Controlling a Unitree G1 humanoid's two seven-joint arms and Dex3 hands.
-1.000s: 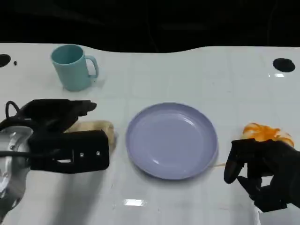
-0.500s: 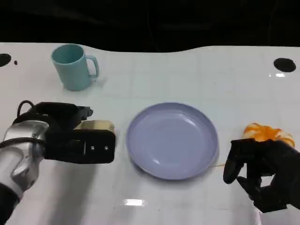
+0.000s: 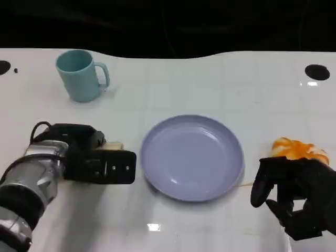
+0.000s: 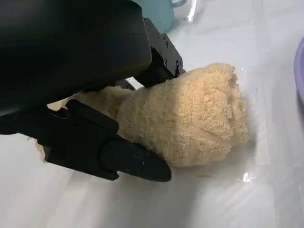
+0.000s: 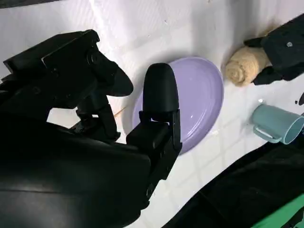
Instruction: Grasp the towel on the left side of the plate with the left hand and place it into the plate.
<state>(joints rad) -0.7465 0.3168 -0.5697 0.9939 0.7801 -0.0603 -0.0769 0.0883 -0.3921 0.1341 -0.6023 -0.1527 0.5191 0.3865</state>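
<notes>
The tan rolled towel (image 3: pixel 113 146) lies on the white table just left of the lilac plate (image 3: pixel 191 157); my left hand (image 3: pixel 97 163) covers most of it. In the left wrist view the towel (image 4: pixel 199 118) bulges out between the black fingers (image 4: pixel 118 159), which stand open on both sides of it while it rests on the table. The right wrist view shows the towel (image 5: pixel 241 66) between my left hand's open fingers beside the plate (image 5: pixel 199 99). My right hand (image 3: pixel 294 194) rests right of the plate, fingers curled, holding nothing.
A teal mug (image 3: pixel 79 73) stands at the back left. An orange crumpled thing (image 3: pixel 296 148) lies just behind my right hand. The table's far edge meets a dark background.
My left hand has moved right and down over the towel, and its fingers are starting to close around it. The right hand has not moved.
</notes>
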